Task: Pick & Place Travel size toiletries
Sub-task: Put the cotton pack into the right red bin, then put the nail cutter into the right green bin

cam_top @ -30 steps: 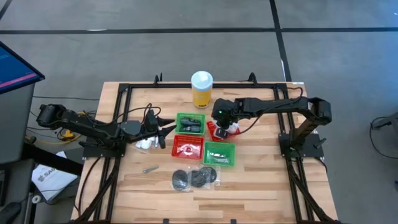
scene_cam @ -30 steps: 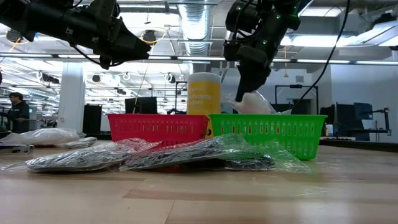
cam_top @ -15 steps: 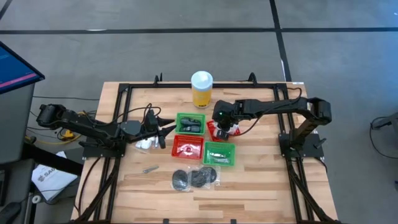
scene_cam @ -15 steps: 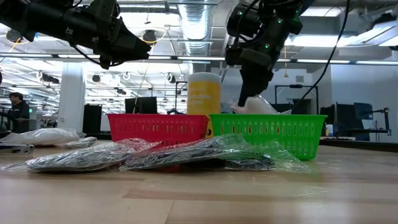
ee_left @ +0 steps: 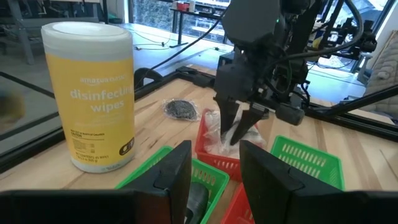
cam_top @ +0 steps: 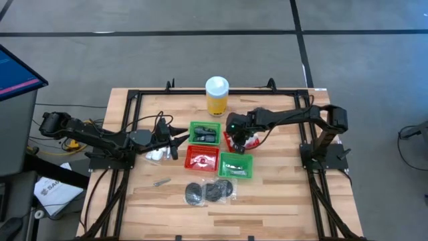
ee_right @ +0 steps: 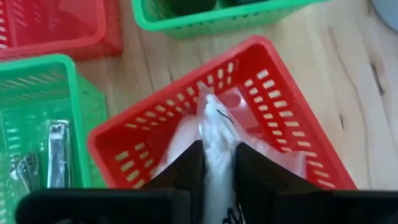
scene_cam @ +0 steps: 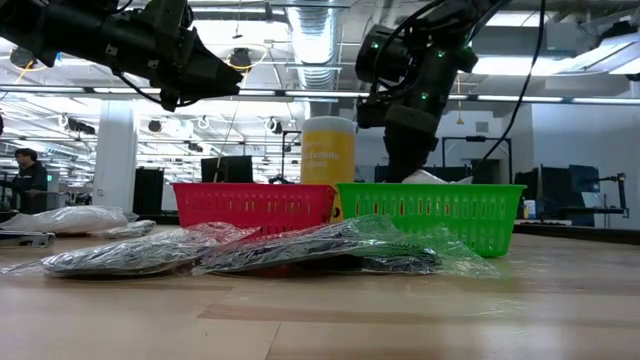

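Note:
My right gripper [ee_right: 217,150] is down in a tilted red basket [ee_right: 273,78], shut on a white-and-clear crinkly packet [ee_right: 214,121]. From above, that basket [cam_top: 228,140] sits right of the green basket [cam_top: 204,132]. Black discs in clear wrap [cam_top: 210,192] lie near the front edge. More white packets [cam_top: 155,154] and a slim silvery piece [cam_top: 159,181] lie on the wood at the left. My left gripper [cam_top: 179,139] hovers open above the table, left of the baskets, with nothing between its fingers [ee_left: 177,168]. My right gripper pinches the packet's upper part [ee_right: 216,140] between its two fingers. They come from above and point steeply down into the red basket. The packet's crinkly lower part [ee_right: 280,155] spreads out inside the basket, below the fingers.
A tall yellow wipes bottle [cam_top: 217,96] stands at the far middle. A second red basket [cam_top: 202,158] and a green basket holding silvery pieces [cam_top: 235,165] sit close in front of my right gripper. Black frame rails [cam_top: 134,100] run around the table.
My right gripper has gone down with the packet into the red basket. In the low view the packet has sunk behind the green basket's rim, with only its top still showing.

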Controlling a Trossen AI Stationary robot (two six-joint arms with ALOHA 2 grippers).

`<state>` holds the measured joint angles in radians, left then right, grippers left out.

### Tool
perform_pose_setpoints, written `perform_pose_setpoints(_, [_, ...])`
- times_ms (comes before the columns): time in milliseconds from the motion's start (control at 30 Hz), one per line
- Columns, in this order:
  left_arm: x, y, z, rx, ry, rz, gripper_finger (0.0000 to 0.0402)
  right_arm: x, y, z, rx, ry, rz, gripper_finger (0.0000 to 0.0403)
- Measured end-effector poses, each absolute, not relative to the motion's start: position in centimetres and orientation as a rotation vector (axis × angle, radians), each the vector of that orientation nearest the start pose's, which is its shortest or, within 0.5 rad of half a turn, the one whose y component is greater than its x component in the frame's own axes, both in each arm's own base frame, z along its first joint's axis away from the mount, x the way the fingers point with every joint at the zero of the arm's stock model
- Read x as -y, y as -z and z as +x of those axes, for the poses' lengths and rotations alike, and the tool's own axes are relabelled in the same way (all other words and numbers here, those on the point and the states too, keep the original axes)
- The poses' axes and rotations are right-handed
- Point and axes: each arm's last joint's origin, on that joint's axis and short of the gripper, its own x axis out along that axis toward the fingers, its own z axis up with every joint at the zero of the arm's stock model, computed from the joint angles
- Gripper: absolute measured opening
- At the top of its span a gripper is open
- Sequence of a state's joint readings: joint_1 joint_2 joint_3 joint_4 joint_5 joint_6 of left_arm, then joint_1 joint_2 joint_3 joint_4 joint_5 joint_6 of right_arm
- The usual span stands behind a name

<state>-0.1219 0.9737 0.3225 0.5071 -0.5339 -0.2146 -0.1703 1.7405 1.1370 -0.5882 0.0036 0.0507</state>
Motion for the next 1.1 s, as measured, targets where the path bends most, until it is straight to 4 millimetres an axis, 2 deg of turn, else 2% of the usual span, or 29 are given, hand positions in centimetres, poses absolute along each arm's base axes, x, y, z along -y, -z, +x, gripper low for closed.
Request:
perform_pose_setpoints(433, [0.9,-20.8,19.5,-0.095,-0.424,-0.164,0.0127,5.8,-18.6,33.4,-1.151,0.196,0.131,0.0206])
perform_pose_setpoints(533, [0.9,-20.8,19.5,-0.095,-0.424,-0.164,0.0127,5.9,-19.3,33.3,-1.124,0.203,0.115,0.0227])
perform_pose_setpoints(667, [0.9,-20.8,19.5,-0.095,-0.424,-0.164,0.0127,6.0,-19.8,33.0,-1.112,0.205,0.104,0.0239])
perform_pose_setpoints(867, [0.9,-20.7,19.5,-0.098,-0.424,-0.163,0.0127,6.2,-21.8,33.4,-1.048,0.207,0.099,0.0239])
perform_pose_setpoints(1100, [0.9,-20.7,19.5,-0.098,-0.423,-0.163,0.0127,6.3,-22.9,33.4,-1.042,0.23,0.074,0.024])
